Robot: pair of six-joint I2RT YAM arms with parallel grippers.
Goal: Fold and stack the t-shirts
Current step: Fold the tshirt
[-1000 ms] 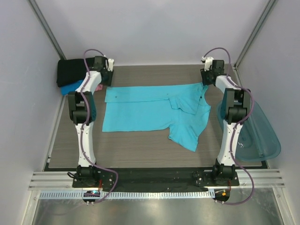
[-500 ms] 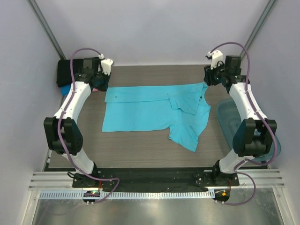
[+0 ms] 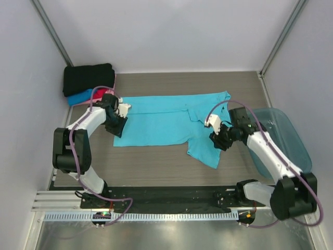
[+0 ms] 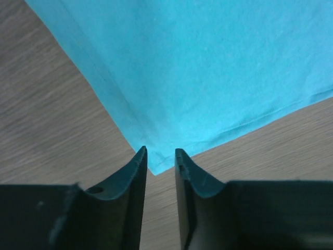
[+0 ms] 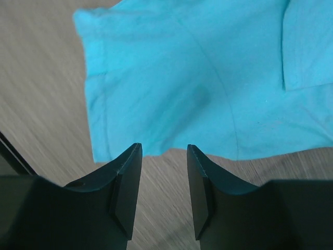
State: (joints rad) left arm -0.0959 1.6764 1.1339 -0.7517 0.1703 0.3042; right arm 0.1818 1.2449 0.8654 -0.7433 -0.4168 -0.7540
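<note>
Hems of turquoise t-shirt (image 3: 161, 122) underlie left end effector (image 4: 160, 151), narrowly apart, and right end effector (image 5: 164, 147), wider, seemingly empty.

Table (image 3: 156, 166): grey-brown wood-grain surface, enclosed by plain pale walls (image 3: 171, 31) at the rear and on both sides.

Tub (image 3: 294, 143): translucent teal plastic, placed at the table's right edge, close to the right wall.

Black mounting plate (image 3: 171, 195): runs along the near table edge. In front of it lie a slotted white strip (image 3: 166, 216) and a brushed metal sheet (image 3: 171, 235).

Metal posts (image 3: 49, 28): one in each rear corner.
</note>
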